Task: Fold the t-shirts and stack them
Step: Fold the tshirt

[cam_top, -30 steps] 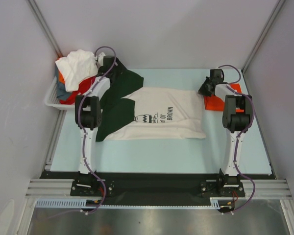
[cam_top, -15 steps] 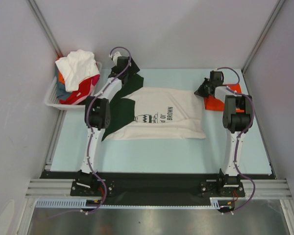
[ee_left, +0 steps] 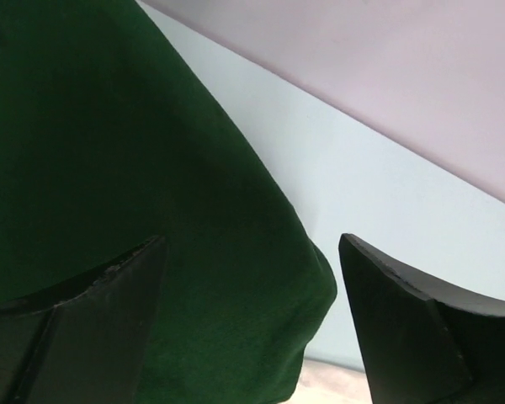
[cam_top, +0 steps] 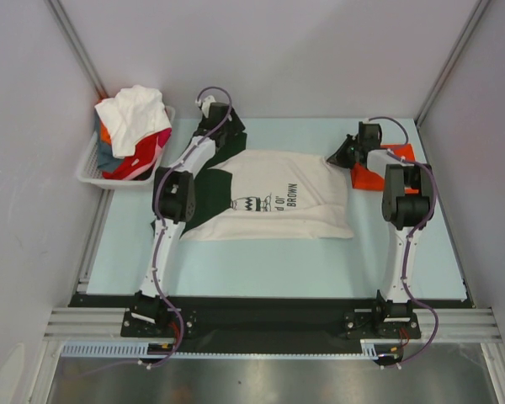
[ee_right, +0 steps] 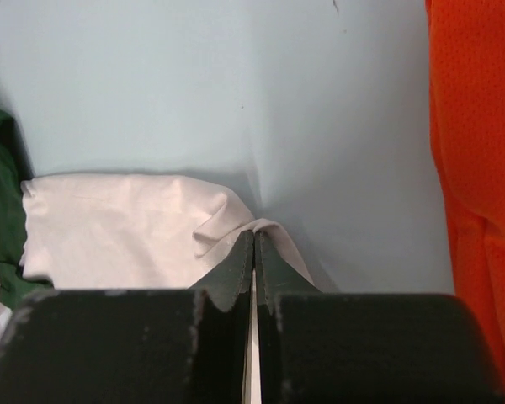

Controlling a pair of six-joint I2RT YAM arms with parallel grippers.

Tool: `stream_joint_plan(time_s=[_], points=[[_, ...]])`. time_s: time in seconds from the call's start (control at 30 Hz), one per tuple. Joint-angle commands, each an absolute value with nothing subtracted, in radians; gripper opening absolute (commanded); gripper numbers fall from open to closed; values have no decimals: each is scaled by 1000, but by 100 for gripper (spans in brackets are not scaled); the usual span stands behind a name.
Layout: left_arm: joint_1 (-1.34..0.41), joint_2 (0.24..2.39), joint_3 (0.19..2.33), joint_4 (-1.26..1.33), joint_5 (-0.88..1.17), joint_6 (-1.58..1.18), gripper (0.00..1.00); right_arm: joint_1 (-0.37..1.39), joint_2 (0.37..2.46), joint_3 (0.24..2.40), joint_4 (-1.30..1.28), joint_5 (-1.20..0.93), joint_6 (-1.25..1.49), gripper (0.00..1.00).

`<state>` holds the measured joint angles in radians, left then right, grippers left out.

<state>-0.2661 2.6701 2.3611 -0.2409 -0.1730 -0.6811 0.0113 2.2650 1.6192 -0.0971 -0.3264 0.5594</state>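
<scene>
A cream t-shirt (cam_top: pixel 307 210) with dark green sleeves (cam_top: pixel 204 200) lies spread flat in the middle of the table (cam_top: pixel 261 265), its dark chest print (cam_top: pixel 265 202) facing up. The left arm (cam_top: pixel 172 198) reaches over to the shirt's far left side. There the left jaws stand spread wide above the green cloth (ee_left: pixel 109 168), with the sleeve's rounded edge between them. I cannot tell whether they touch it.

The right arm (cam_top: pixel 404 198) bends toward the shirt's far right corner. The right jaws are pressed together there, pinching a small raised fold of the cream cloth (ee_right: pixel 227 223).

Just beside that corner, at the far right of the table, an orange t-shirt (cam_top: pixel 379 174) lies flat. At the far left, a white basket (cam_top: pixel 86 172) holds a heap of shirts, with a white one (cam_top: pixel 135 114) on top and a red one (cam_top: pixel 151 151) below.
</scene>
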Motion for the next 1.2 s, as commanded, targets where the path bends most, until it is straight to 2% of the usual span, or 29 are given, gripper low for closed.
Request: stream_joint_plan(time_s=[0.0, 0.27, 0.37, 0.43, 0.47, 0.53, 0.57, 0.6, 0.83, 0.93, 1.17], points=[[-288, 2681, 2457, -310, -190, -683, 87, 8, 2181, 1592, -45, -377, 587, 0], [-295, 2697, 2459, -446, -117, -721, 80, -31, 2152, 1551, -9, -425, 629, 0], [-293, 2711, 2462, -466, -61, -742, 72, -35, 2143, 1542, 31, -442, 635, 0], [-293, 2714, 2456, -468, -40, -744, 55, -38, 2137, 1532, 35, -451, 640, 0], [-293, 2703, 2439, -466, -44, -742, 36, -41, 2135, 1528, 38, -459, 641, 0], [-293, 2674, 2405, -439, -72, -738, 19, -43, 2128, 1519, 43, -465, 641, 0], [-291, 2654, 2351, -416, -78, -735, 6, -43, 2125, 1517, 43, -468, 641, 0], [-291, 2617, 2327, -394, -86, -732, 1, -44, 2123, 1516, 43, -469, 641, 0], [-288, 2498, 2280, -373, -192, -677, 0, -51, 2126, 1512, 43, -476, 643, 0], [-290, 2419, 2179, -345, -225, -673, 0, -49, 2126, 1513, 18, -459, 638, 0], [-305, 2275, 1849, -175, -149, -761, 0, -48, 2111, 1479, 6, -387, 644, 0]])
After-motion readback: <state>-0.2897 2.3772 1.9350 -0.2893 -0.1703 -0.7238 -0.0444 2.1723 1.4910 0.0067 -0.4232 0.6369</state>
